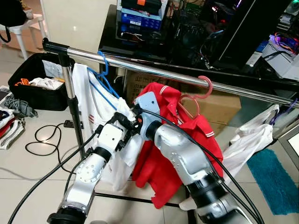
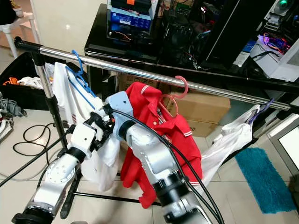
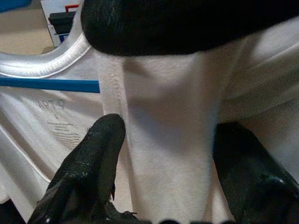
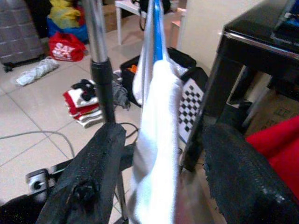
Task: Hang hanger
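The blue hanger is already hooked over the chrome rail, and the white shirt it carries hangs down beside the rack's upright post. Both arms meet at that shirt, just below the rail.

The left gripper is parted, with a band of white cloth running between its two black fingers. The wrist view does not settle whether the pads press the cloth or only flank it. Directly ahead of the fingers lie the shirt's neckband and the blue bar of the hanger. The likely reason for this position is to steady the garment below the collar so it sits square on the hanger.

The right gripper is also spread, with a hanging fold of the white shirt between its fingers and a visible gap on each side, so it is gripping nothing. Beyond its fingertips stand the post and the tiled floor. This looks like a release or a guiding stance.

To the far side of the right arm hangs a red polo shirt on a pink hanger, hooked on the same rail.

Judged from the hook's seating, the hanging step appears essentially done; remaining work is probably letting go without dragging the cloth off the hanger
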`<state>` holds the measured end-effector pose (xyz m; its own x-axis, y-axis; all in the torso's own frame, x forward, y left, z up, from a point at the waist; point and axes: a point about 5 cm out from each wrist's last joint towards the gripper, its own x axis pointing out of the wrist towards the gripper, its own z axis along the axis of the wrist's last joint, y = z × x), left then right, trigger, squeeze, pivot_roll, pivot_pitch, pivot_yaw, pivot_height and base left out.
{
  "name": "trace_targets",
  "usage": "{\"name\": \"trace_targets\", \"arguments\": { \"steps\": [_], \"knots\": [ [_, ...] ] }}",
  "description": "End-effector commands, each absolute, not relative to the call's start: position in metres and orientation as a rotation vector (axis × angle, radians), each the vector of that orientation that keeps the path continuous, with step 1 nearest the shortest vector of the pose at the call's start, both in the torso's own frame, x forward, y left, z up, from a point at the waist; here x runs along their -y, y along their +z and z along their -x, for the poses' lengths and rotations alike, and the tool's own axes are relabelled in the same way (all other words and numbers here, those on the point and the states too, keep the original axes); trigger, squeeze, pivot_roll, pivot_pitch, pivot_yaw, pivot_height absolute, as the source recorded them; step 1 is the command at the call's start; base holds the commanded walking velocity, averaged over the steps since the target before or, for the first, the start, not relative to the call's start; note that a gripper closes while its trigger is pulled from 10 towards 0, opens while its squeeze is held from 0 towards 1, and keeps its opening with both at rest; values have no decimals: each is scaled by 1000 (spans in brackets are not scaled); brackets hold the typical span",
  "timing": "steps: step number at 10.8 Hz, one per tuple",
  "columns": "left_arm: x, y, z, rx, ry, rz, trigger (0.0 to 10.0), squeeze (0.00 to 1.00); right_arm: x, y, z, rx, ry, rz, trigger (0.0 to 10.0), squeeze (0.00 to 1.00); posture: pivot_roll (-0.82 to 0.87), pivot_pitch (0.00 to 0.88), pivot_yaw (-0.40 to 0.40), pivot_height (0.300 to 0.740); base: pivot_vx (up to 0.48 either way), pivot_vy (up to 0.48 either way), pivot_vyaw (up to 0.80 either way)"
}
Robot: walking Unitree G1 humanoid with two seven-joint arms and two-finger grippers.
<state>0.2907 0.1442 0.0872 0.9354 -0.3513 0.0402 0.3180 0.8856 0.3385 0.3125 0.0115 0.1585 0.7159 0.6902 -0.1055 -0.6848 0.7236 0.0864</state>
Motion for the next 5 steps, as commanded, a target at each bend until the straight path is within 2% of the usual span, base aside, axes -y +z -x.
{"name": "trace_targets", "arguments": {
  "steps": [1,2,3,4,5],
  "knots": [
    [-137,89,-288,121,-371,-326,10000,0,-8,162,-318,-117,727,-42,10000,0,323,78,-189,740,0,0,0],
    [-136,89,-288,121,-372,-326,10000,0,-10,162,-319,-119,732,-54,10000,0,323,78,-189,740,0,0,0],
    [-136,89,-289,123,-375,-326,10000,0,-15,161,-319,-131,736,-79,1412,0,324,77,-189,740,0,0,0],
    [-135,89,-289,124,-377,-326,10000,0,-15,161,-321,-130,722,-107,0,0,324,77,-189,740,0,0,0],
    [-134,89,-289,124,-377,-326,10000,0,-14,161,-322,-127,719,-110,0,0,327,78,-189,740,0,0,0]
  ]
}}
